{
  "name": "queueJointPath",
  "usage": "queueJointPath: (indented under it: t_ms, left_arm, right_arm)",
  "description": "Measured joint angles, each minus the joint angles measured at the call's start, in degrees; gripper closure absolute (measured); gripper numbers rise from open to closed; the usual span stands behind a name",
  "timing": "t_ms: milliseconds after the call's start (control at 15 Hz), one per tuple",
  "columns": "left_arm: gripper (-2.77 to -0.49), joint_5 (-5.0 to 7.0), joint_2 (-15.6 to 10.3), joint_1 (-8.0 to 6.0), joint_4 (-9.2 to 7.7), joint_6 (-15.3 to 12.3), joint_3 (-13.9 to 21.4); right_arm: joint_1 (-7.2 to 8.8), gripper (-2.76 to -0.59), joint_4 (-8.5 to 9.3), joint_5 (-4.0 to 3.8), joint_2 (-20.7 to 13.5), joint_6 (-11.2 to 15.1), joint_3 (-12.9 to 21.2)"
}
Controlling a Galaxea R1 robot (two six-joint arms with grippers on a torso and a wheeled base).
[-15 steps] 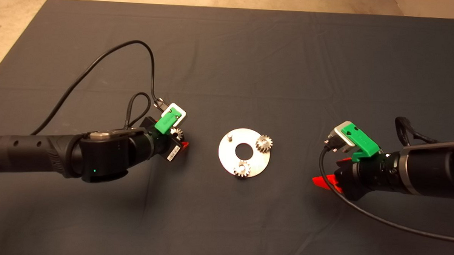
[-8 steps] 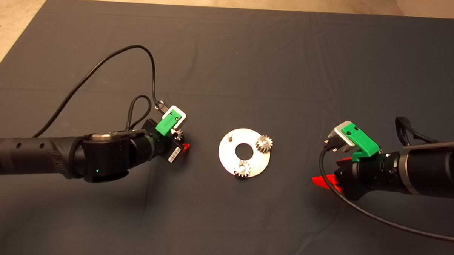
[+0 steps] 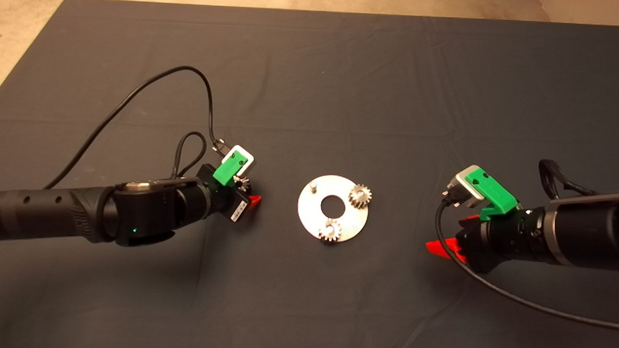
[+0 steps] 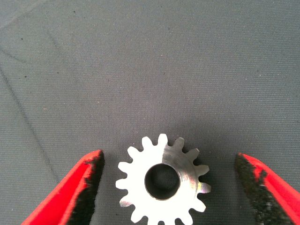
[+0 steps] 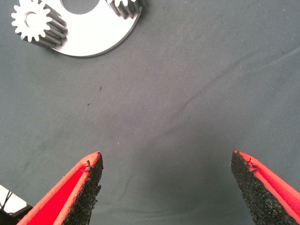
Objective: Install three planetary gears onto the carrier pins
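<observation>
Your left gripper (image 4: 166,187) is right over the last loose gear (image 4: 163,180). Its two red fingers (image 4: 86,180) are spread wide, one on each side of the gear, and neither one touches it. The gear lies flat on the dark mat (image 3: 312,81) with its hole facing up.

Here is what could go wrong. The gear is closer to one finger than the other. If you close now, that finger may hit first and push the gear sideways. It could slide or tip up on its edge. The teeth are bumpy too, so the pads might catch on a tooth tip and the gear could pop out.

A little farther along sits the shiny disc (image 3: 316,215). Two gears (image 3: 360,196) are already on their pins. One bare pin (image 3: 313,186) is left, on the side of the disc nearest your left gripper. If you carry the gear over tilted, the hole will not find the pin and the gear will jam or drop. It could also bump the gears next to it, because the teeth sit close together. A hard push could shove the whole disc across the mat.

Farthest off, your right gripper (image 3: 443,248) waits beyond the disc, fingers spread wide with nothing in them. Leave it there so it does not knock the disc.
</observation>
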Motion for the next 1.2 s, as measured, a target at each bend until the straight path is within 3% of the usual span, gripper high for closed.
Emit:
queueJointPath:
  t_ms: [1200]
  left_arm:
    - [-1.21,-0.67,-0.94,0.00,-0.01,0.00,-0.15]
  right_arm:
    - [0.02,-2.02,0.00,-0.05,0.00,0.00,0.00]
